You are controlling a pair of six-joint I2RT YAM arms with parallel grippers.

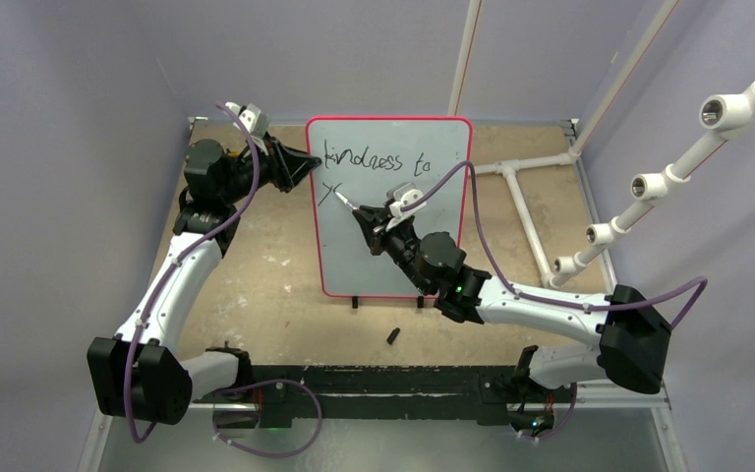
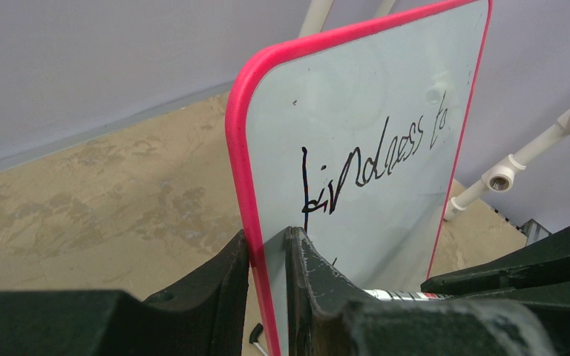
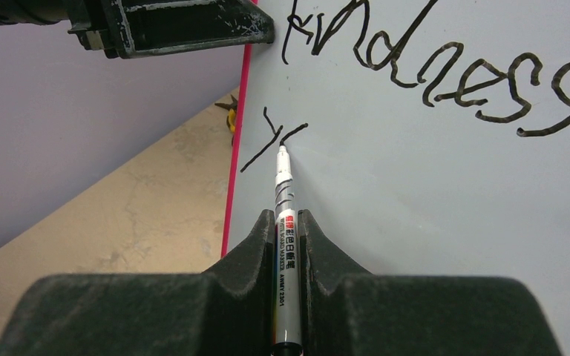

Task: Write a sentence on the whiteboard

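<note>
The whiteboard stands upright mid-table, pale surface, red-pink rim, black feet. The sentence reads "kindness to" on the top line, with a "y" and a short stroke begun below it. My left gripper is shut on the whiteboard's left rim, one finger on each face. My right gripper is shut on a white marker, whose tip touches the board just right of the "y". The writing also shows in the left wrist view.
A black marker cap lies on the table in front of the board. A white pipe frame lies right of the board, with pipe fittings rising at far right. A vertical white pole stands behind the board.
</note>
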